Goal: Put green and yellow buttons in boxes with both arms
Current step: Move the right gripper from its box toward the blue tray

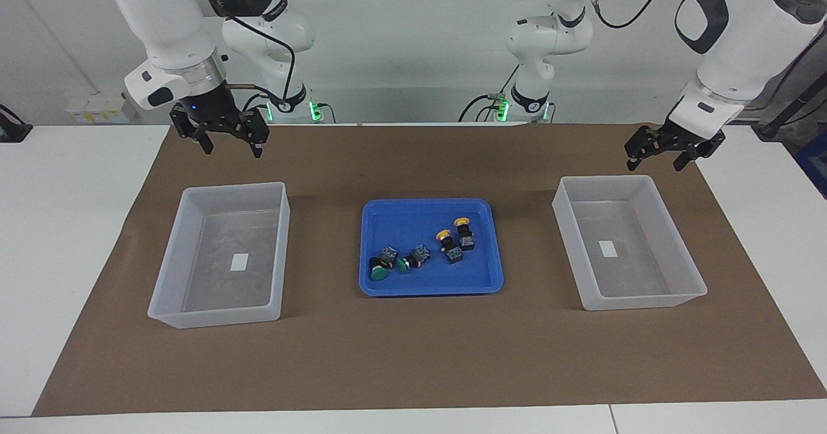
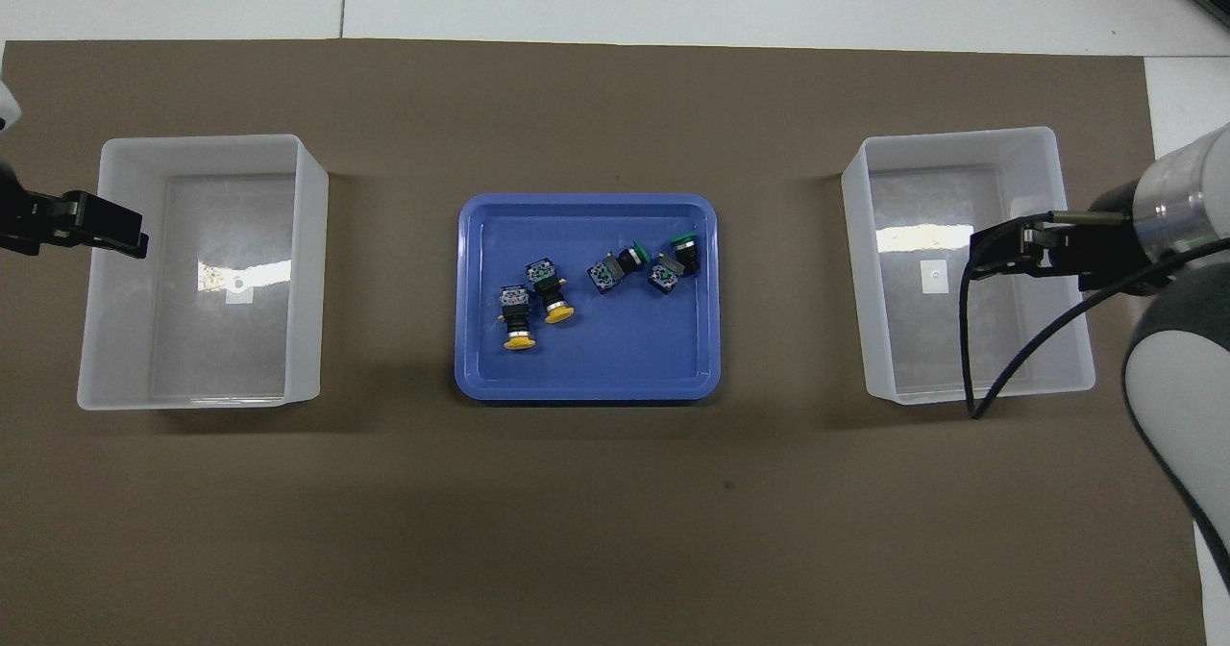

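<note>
Well, four buttons (image 1: 423,253) in blue tray (image 1: 387,217)

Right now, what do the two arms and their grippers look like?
Both arms are glossy white with rounded segments and dark grey round joint caps. Black cables run along them. The left gripper and right gripper are black, each below a silvery wrist ring. Green lights glow at both bases.

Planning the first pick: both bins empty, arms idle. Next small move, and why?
Probably bring the left gripper over the blue tray toward the yellow buttons, which lie toward its end; both grippers are open and nothing is held. The right gripper waits.
</note>
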Action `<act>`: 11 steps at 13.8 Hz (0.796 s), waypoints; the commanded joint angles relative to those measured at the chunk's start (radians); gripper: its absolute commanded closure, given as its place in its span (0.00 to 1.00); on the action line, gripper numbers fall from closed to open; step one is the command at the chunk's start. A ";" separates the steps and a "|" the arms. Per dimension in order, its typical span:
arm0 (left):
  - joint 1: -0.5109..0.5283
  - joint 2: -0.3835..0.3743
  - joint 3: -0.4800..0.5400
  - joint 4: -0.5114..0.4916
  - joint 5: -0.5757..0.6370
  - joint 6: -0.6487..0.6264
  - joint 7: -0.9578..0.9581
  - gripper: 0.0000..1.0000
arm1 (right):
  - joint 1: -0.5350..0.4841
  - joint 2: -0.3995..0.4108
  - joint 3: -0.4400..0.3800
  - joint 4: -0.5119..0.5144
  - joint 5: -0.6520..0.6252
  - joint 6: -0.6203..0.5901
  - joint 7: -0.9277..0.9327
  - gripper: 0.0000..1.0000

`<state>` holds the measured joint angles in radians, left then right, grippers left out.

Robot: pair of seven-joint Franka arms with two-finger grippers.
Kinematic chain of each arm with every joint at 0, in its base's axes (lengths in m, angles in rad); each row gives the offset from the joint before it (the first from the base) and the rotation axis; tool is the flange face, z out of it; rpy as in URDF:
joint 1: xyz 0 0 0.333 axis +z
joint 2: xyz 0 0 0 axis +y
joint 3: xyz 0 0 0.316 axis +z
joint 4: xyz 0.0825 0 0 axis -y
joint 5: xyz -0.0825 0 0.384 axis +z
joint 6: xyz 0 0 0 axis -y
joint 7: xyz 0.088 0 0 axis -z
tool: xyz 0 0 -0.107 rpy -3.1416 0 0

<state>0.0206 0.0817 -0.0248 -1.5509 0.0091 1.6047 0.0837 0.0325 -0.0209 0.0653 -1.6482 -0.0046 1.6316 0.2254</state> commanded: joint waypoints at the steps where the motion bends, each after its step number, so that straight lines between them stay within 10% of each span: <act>1: -0.001 -0.031 0.003 -0.034 -0.009 0.000 0.008 0.00 | -0.013 -0.007 0.005 -0.004 0.006 -0.003 0.005 0.00; 11: 0.001 -0.031 0.003 -0.034 -0.009 0.000 0.007 0.00 | -0.022 -0.020 -0.002 -0.031 0.015 0.002 0.008 0.00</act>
<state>0.0206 0.0817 -0.0248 -1.5509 0.0091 1.6047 0.0837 0.0081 -0.0209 0.0584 -1.6512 -0.0046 1.6315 0.2254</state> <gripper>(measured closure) 0.000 0.000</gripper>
